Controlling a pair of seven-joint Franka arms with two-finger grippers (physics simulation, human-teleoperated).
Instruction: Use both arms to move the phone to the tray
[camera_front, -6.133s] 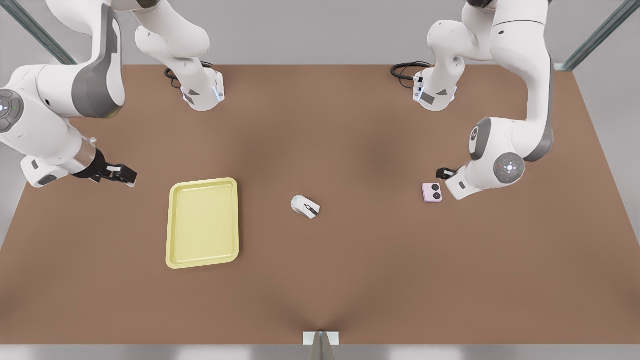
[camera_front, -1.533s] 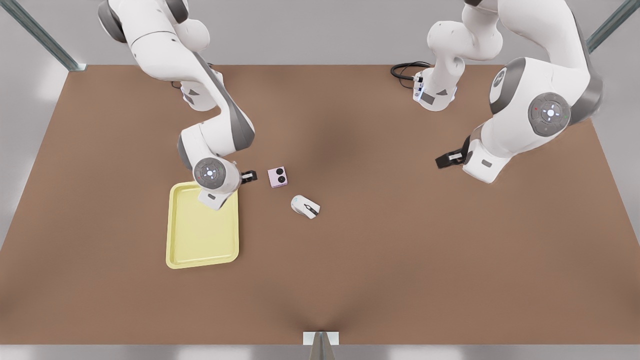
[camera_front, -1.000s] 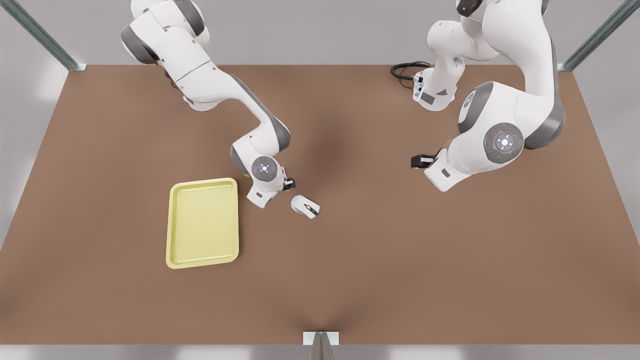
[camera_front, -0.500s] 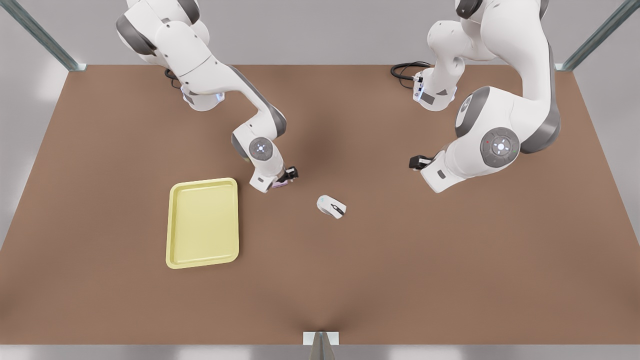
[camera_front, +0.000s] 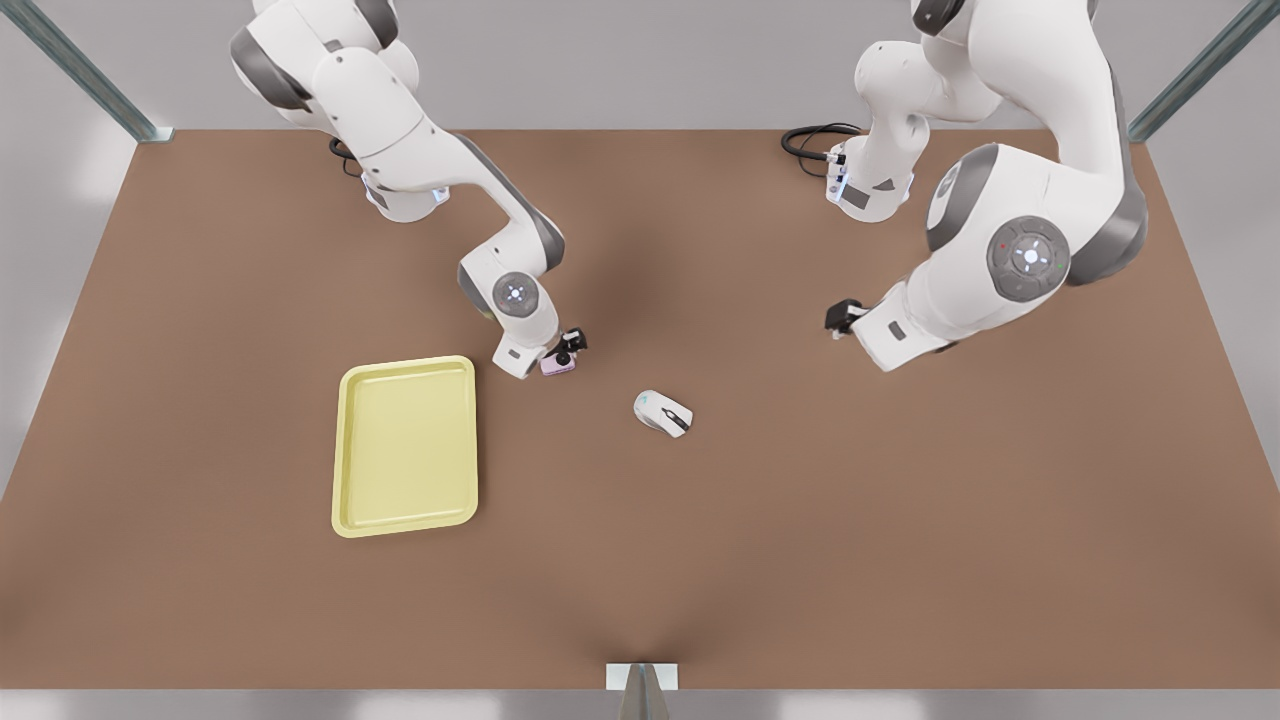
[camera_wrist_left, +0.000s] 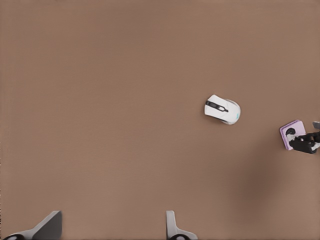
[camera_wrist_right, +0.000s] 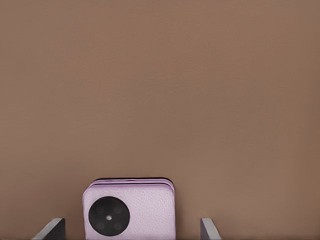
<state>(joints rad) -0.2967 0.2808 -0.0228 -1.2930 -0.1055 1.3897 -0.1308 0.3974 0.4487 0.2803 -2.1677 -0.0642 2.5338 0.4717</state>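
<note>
Outside the tray (camera_front: 405, 445), just beside its corner on the table (camera_front: 700, 550): the phone (camera_front: 560, 363), flat, lens face up, too square to give a long axis. Straddled by the right gripper (camera_front: 570, 345), fingers spread, not clamped. Well apart, the left gripper (camera_front: 838, 318), waiting, its 2 fingers also parted

Brown table (camera_front: 700, 560), plain top. Yellow tray (camera_front: 405, 447) lies flat on the front view's left half. Pink phone (camera_front: 559, 364) on the table just beside the tray's far right corner, not touching it, lens side up. White mouse (camera_front: 663, 413) w/ black markings a bit to the front view's right of the phone, apart from it. Two arm bases and a black cable (camera_front: 808, 140) at the far edge.
</note>
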